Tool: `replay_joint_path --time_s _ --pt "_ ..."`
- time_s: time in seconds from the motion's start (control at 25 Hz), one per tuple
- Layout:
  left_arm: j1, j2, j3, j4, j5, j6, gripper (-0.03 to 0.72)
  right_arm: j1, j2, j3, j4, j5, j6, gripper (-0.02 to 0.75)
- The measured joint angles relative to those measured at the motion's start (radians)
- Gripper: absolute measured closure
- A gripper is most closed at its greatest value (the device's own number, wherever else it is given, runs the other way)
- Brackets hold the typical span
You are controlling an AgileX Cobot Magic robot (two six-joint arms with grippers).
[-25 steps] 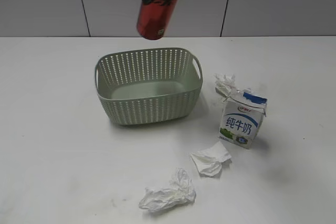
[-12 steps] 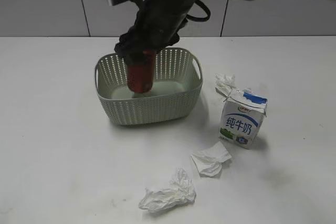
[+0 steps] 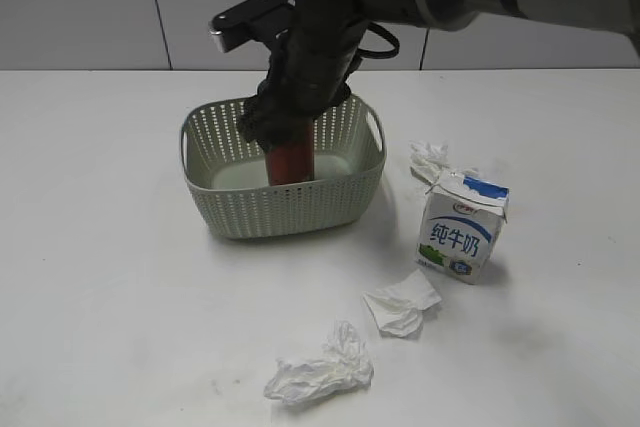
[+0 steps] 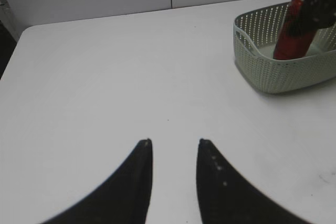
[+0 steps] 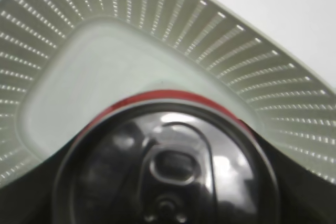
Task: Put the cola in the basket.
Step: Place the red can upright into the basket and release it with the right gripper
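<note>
The red cola can (image 3: pixel 291 159) stands upright inside the pale green basket (image 3: pixel 290 209), its lower part behind the front wall. My right gripper (image 3: pixel 290 117) is shut on the can's upper part from above. In the right wrist view the can's silver top (image 5: pixel 168 166) fills the lower frame, with the basket's floor and perforated wall (image 5: pixel 220 40) beyond it. In the left wrist view my left gripper (image 4: pixel 175 142) is open and empty over bare table, with the basket (image 4: pixel 273 74) and the cola (image 4: pixel 293 30) at the far right.
A white-and-blue milk carton (image 3: pixel 462 227) stands right of the basket. Crumpled white tissues lie behind the carton (image 3: pixel 430 159), in front of it (image 3: pixel 402 303) and near the table's front (image 3: pixel 320 367). A grey wall runs behind the table.
My right arm has lowered the cola from high above the basket down into it, then shifted it slightly right within the basket. The left gripper's earlier state is not shown.
</note>
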Motion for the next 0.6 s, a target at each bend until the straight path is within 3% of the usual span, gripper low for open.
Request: replay_joint_path --time_s 0.2,0.36,0.6 --pt "0.0 0.0 0.0 0.0 0.0 0.0 0.456 0.0 0.0 -0.003 0.02 0.017 -0.037 0.215" --pt "0.0 0.0 0.0 0.0 0.0 0.0 0.456 0.0 -0.001 -0.003 0.034 0.029 -0.046 0.1" --pt "0.0 0.0 0.0 0.0 0.0 0.0 0.456 0.0 -0.042 -0.003 0.038 0.039 -0.048 0.098"
